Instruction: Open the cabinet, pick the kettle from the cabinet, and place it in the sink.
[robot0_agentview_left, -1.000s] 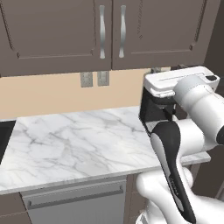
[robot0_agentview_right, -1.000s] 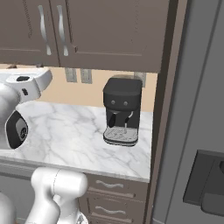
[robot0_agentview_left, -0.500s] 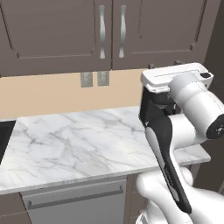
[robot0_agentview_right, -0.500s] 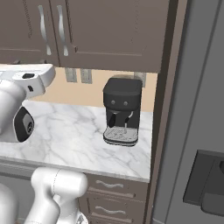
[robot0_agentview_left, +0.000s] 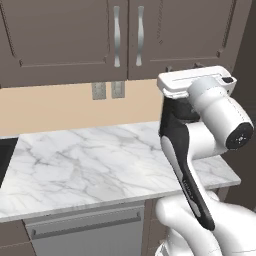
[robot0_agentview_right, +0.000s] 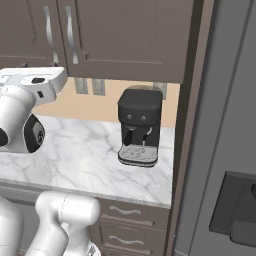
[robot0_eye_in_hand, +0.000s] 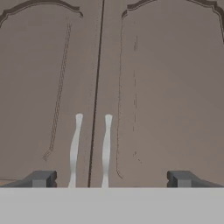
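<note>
Hand view first: we're staring straight at the cabinet (robot0_eye_in_hand: 131, 87), both dark brown doors closed, the seam between them running top to bottom just left of centre. Two curved silver handles (robot0_eye_in_hand: 75, 148) flank that seam at about 6 o'clock, one on each door. The hand (robot0_eye_in_hand: 111, 179) has its two dark fingertips (robot0_eye_in_hand: 41, 178) spread wide apart, one at 7 o'clock, the other at 5 o'clock, with nothing between them, and both handles sit inside that gap as seen from here. It touches neither door.

Over to the left base view: the cabinet (robot0_agentview_left: 65, 35) spans the top, doors shut, silver handles (robot0_agentview_left: 117, 36) at 12 o'clock. Below it, a beige wall with two wall outlets (robot0_agentview_left: 105, 90), then the white marble tabletop (robot0_agentview_left: 90, 165). The white arm (robot0_agentview_left: 210, 130) rises at 4 o'clock, its wrist lifted to the level of the cabinet's lower edge. A sliver of black at the 9 o'clock edge is the sink (robot0_agentview_left: 5, 160). A grey front with a bar handle (robot0_agentview_left: 85, 227) sits under the tabletop at 7 o'clock.

Right base view: a black coffee machine (robot0_agentview_right: 140, 127) stands on the tabletop (robot0_agentview_right: 75, 160) near centre, under the cabinet (robot0_agentview_right: 130, 35). With the doors closed, the kettle can't be seen.
</note>
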